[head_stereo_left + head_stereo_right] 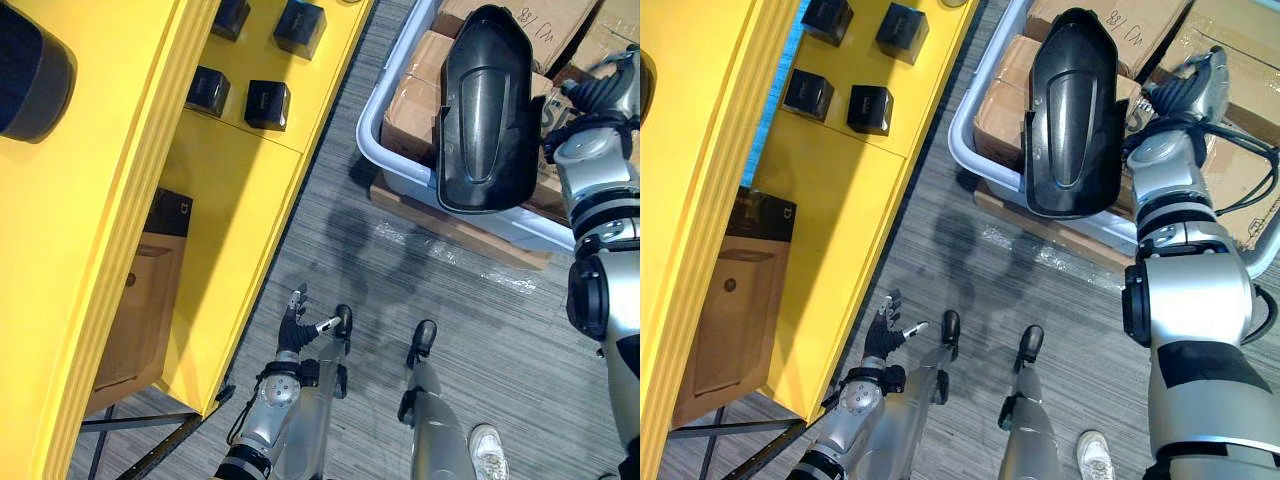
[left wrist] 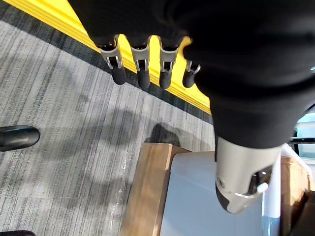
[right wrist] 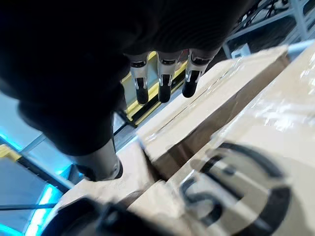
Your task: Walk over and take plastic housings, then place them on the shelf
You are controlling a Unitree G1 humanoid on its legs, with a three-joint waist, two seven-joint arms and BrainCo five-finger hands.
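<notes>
The right hand's fingers [image 3: 164, 81] reach out straight and side by side in the right wrist view. Nothing lies between them, and taped cardboard boxes [image 3: 256, 123] show past their tips. Its thumb [image 3: 101, 164] points toward a dark rounded shape at the frame's edge, and I cannot tell whether it touches that shape. The eye views add the wider setting: the right hand [image 1: 1188, 85] is raised at the right edge of the black plastic housing [image 1: 1070, 115], a long glossy shell with a raised rib down its middle. The housing shows in front of the boxes and across the near rim of the pale crate [image 1: 958, 140] that holds them. Hand and housing meet or nearly meet there, but no grip can be made out. The crate sits on a wooden pallet [image 1: 1040, 230] on the grey floor [image 1: 970, 270]. The left hand's fingers [image 2: 142, 71] are also straight and empty in the left wrist view, above the floor near the edge of the yellow shelf [image 2: 49, 12], with the pallet's corner and the crate's wall beyond them. From the eye views the left hand [image 1: 298, 325] hangs low just beside the shelf's front, fingers spread, well apart from the housing. Small black boxes [image 1: 267, 103] stand on the shelf, and a wooden board [image 1: 140, 310] lies beneath its top. A white shoe [image 1: 488, 450] shows on the floor at the near edge.
</notes>
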